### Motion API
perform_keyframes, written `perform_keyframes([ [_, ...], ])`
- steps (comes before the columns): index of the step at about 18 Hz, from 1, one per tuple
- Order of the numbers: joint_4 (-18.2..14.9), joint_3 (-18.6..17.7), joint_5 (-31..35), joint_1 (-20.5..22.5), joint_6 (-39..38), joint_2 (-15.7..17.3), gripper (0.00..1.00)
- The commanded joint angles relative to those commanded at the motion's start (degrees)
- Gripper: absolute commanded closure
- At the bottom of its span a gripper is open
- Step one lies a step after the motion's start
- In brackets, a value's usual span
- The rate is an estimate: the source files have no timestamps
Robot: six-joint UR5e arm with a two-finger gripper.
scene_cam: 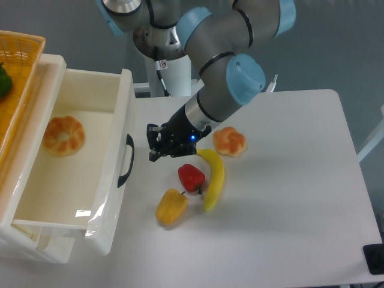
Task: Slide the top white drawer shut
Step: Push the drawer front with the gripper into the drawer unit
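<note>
Protruding from the cabinet at the 9 o'clock side of the view, the top white drawer [114,180] is seen pulled well out, its front panel running from 12 toward 6 o'clock and carrying a curved black handle [126,161]. A ring-shaped pastry [62,135] is seen on the drawer floor toward the back wall. A second white drawer [36,247] is partly visible beneath it at 7 o'clock. A yellow wicker basket [23,66] is set on top of the cabinet at 10 o'clock, with something green [3,81] at its edge.

The tool [155,144] is held just to the 3 o'clock side of the handle, apart from it and touching nothing. Its fingers are shut; they appear as a dark cluster. Nothing is gripped. A small blue light is lit on the wrist.

The worktop [288,198] is plain white and matte with rounded corners. On it, at 4 to 5 o'clock of the tool, are recorded a red pepper [191,177], a banana [213,176] just beside it, and a yellow pepper [171,206] near both. A second pastry [230,141] is recorded at the banana's upper end. A grey-blue floor [336,42] fills the background. A dark object [375,258] is cut off at the lower right corner.
</note>
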Motion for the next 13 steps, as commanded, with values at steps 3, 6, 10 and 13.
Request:
perform_keyframes([
  [3,0.09,-0.09,-0.18,-1.58,-1.14,-0.62,1.00],
  [6,0.00,-0.09,-0.26,-2.64,-1.59,-0.70,1.00],
  [10,-0.09,-0.09,-0.44,-3.43,-2.03,-0.44,1.00],
  [13,-0.09,0.26,-0.70,-4.04,-2.81,0.00,1.00],
])
